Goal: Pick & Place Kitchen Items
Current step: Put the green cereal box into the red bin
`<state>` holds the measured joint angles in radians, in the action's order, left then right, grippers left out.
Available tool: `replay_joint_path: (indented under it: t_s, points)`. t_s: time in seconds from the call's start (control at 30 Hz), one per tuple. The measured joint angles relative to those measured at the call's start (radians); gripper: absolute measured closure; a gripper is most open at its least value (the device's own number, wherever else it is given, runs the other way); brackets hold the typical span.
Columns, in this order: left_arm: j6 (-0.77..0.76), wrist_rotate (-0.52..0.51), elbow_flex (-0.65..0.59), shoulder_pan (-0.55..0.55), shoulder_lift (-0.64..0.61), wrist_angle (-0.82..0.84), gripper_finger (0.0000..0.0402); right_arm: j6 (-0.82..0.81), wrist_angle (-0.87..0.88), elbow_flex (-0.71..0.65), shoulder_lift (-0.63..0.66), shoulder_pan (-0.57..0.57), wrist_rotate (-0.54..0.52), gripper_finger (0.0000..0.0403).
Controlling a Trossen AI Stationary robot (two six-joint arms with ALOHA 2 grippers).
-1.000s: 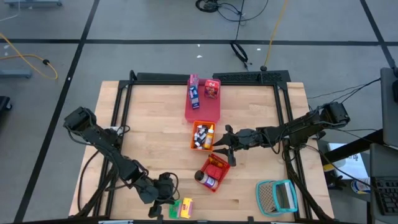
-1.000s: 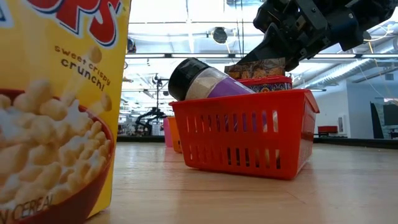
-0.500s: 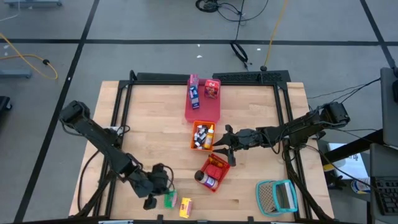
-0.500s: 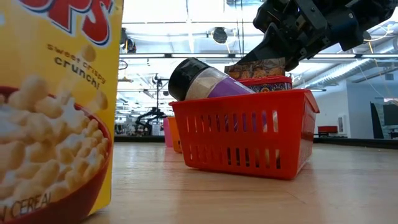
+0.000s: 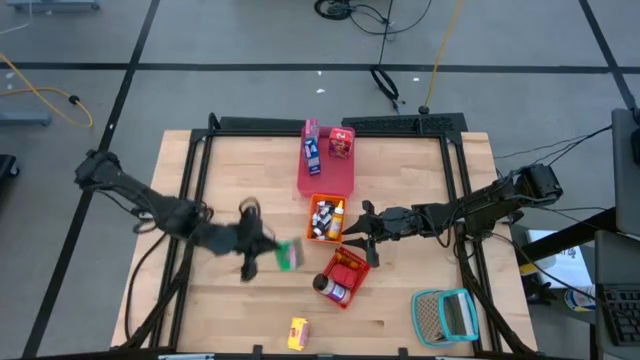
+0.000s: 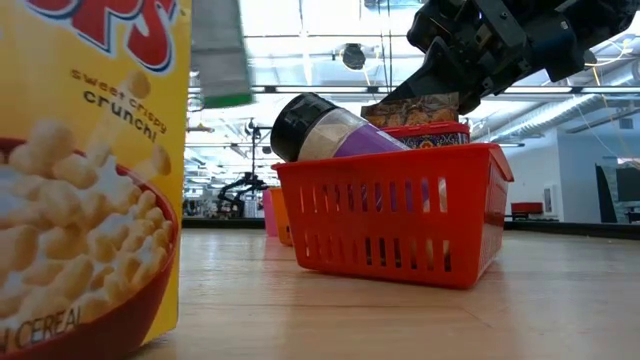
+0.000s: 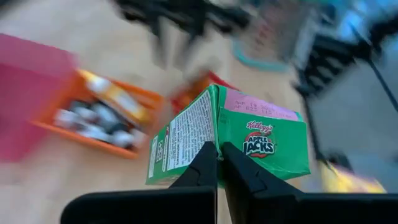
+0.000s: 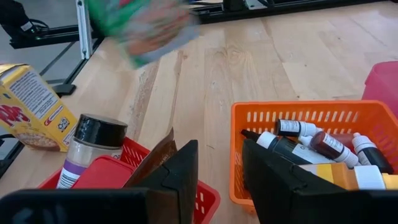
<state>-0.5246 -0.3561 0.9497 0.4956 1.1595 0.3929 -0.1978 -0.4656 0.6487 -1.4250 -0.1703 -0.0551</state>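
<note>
Green carton [image 7: 242, 134] sits pinched in your left fingers [image 5: 262, 253] (above the desk [image 5: 230, 180]); right fingers [image 5: 362, 243] half open, empty.

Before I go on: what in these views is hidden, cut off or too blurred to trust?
- Green carton in the left hand: motion-blurred in the high, low and right wrist views.
- Yellow carton: cut off by the low view's left edge.
- Red basket: most contents hidden by its wall in the low view.
</note>
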Motion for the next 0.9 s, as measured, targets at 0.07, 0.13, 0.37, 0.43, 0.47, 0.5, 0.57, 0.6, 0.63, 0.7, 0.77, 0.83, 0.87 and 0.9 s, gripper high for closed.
replay_joint_path:
  t_s: [0.07, 0.13, 0.37, 0.43, 0.47, 0.5, 0.57, 0.6, 0.63, 0.7, 0.77, 0.83, 0.87, 0.9]
  points:
    - [-0.02, -0.027, 0.0, -0.062, -0.019, -0.001, 0.0399, 0.0, 0.0, 0.0, 0.0, 0.0, 0.0, 0.0287]
    - [-0.072, -0.063, 0.0, -0.124, -0.029, -0.001, 0.0399, 0.0, 0.0, 0.0, 0.0, 0.0, 0.0, 0.0287]
    - [-0.09, -0.053, 0.0, -0.306, -0.027, -0.115, 0.04, 0.0, 0.0, 0.0, 0.0, 0.0, 0.0, 0.0287]
    - [-0.078, -0.04, 0.001, -0.345, -0.025, -0.168, 0.04, 0.0, 0.0, 0.0, 0.0, 0.0, 0.0, 0.0287]
    - [-0.073, -0.037, 0.001, -0.363, -0.025, -0.193, 0.04, 0.0, 0.0, 0.0, 0.0, 0.0, 0.0, 0.0287]
    - [-0.068, -0.037, 0.001, -0.38, -0.025, -0.219, 0.04, 0.0, 0.0, 0.0, 0.0, 0.0, 0.0, 0.0287]
    - [-0.057, -0.037, 0.002, -0.414, -0.026, -0.256, 0.04, 0.0, 0.0, 0.0, 0.0, 0.0, 0.0, 0.0287]
    - [-0.057, -0.036, 0.002, -0.43, -0.026, -0.265, 0.04, 0.0, 0.0, 0.0, 0.0, 0.0, 0.0, 0.0287]
    - [-0.058, -0.035, 0.002, -0.447, -0.023, -0.272, 0.04, 0.0, 0.0, 0.0, 0.0, 0.0, 0.0, 0.0287]
    - [-0.059, -0.012, 0.002, -0.481, -0.012, -0.295, 0.04, 0.0, 0.0, 0.0, 0.0, 0.0, 0.0, 0.0287]
    - [-0.071, 0.016, 0.002, -0.516, -0.003, -0.3, 0.04, 0.0, 0.0, 0.0, 0.0, 0.0, 0.0, 0.0287]
    - [-0.084, 0.039, 0.003, -0.546, 0.016, -0.332, 0.04, 0.002, 0.0, 0.0, 0.0, 0.0, 0.0, 0.0287]
    - [-0.084, 0.047, 0.003, -0.561, 0.025, -0.335, 0.04, 0.003, 0.0, 0.0, 0.0, 0.0, 0.0, 0.0287]
    - [-0.085, 0.049, 0.002, -0.575, 0.035, -0.336, 0.04, 0.003, 0.0, 0.0, 0.0, 0.0, 0.0, 0.0287]
